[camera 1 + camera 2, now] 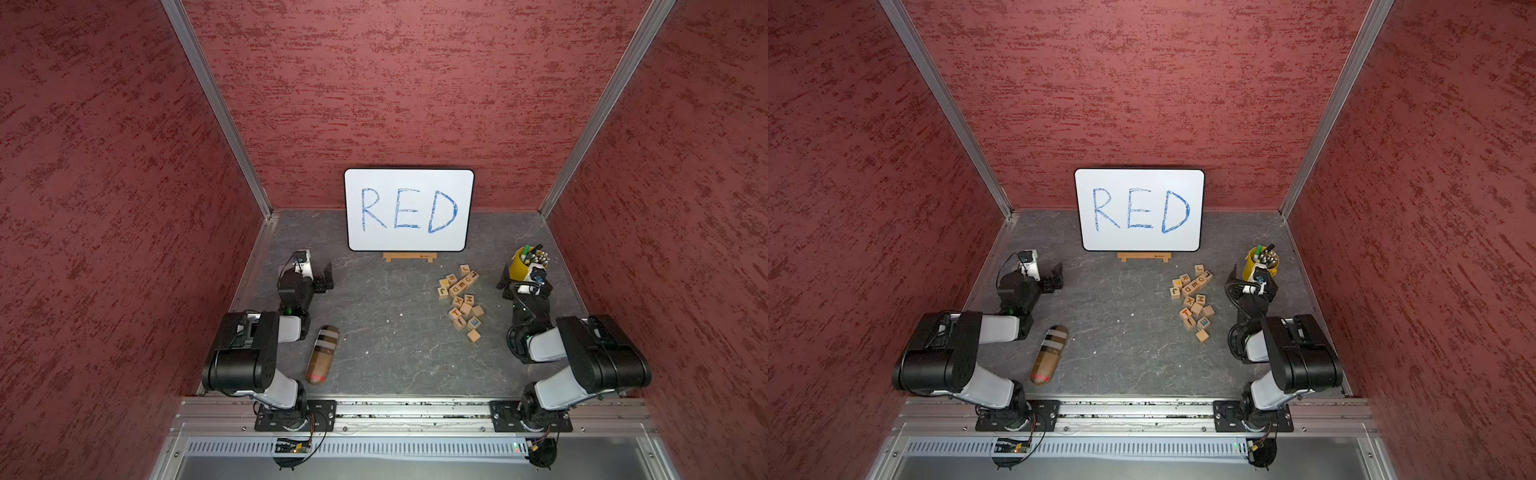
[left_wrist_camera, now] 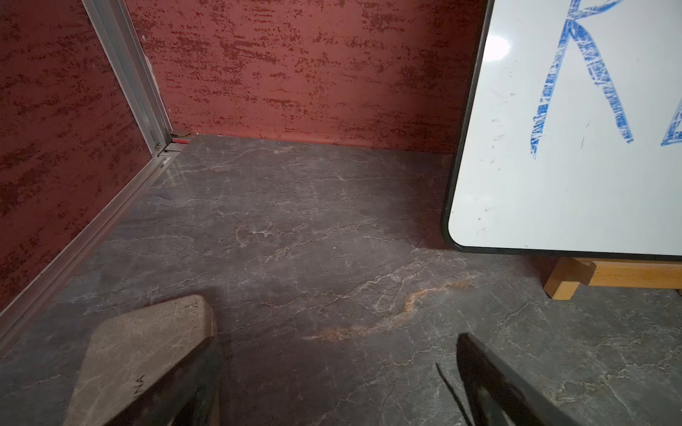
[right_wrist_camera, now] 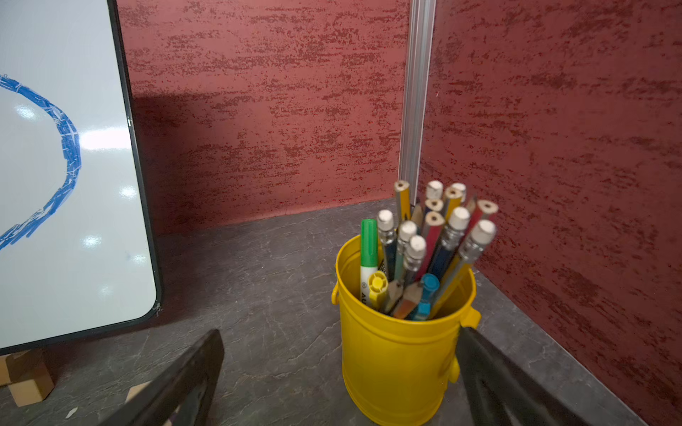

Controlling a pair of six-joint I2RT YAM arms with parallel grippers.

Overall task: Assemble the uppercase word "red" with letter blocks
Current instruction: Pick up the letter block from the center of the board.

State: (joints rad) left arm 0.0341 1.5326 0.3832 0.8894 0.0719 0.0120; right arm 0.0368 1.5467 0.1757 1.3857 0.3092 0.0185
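Both left gripper (image 2: 332,332) and right gripper (image 3: 341,346) gape empty; the right, nearer the letter blocks (image 1: 459,301), should drop squarely over the far R block (image 1: 451,277), sparing its neighbours.

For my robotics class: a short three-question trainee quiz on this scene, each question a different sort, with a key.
1. True or false: the left gripper and the right gripper both have open jaws and hold nothing.
2. The letter blocks lie: A in a loose cluster nearer the right arm; B stacked in one tower; C in a row spelling the word.
3. What word is handwritten on the whiteboard?
Key: 1 true; 2 A; 3 RED.
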